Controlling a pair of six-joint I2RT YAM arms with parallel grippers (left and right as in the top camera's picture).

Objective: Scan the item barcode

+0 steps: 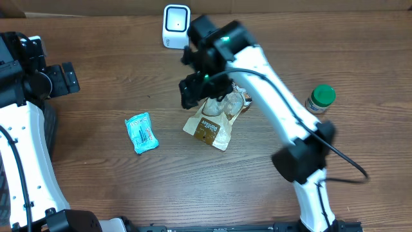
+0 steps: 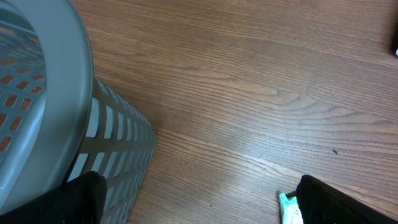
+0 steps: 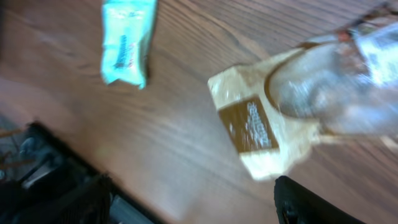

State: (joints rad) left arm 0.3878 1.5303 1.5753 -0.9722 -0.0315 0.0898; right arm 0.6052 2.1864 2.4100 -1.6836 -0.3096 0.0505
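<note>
our right gripper (image 3: 194,200) hovered with jaws spread wide and nothing held, the brown snack bag (image 1: 208,126) lying just ahead of its fingertips; our left gripper (image 2: 199,198), equally wide and empty, stood beside a grey basket (image 2: 59,106)

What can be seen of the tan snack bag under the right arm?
The tan snack bag is a crinkly pouch, paper-like, with a dark brown label bearing pale print and a clear window showing pale contents. It lies slanted on the wooden table, label end nearer the robot. The right gripper hangs over its far end, jaws open; it does not touch the bag. No barcode shows.
</note>
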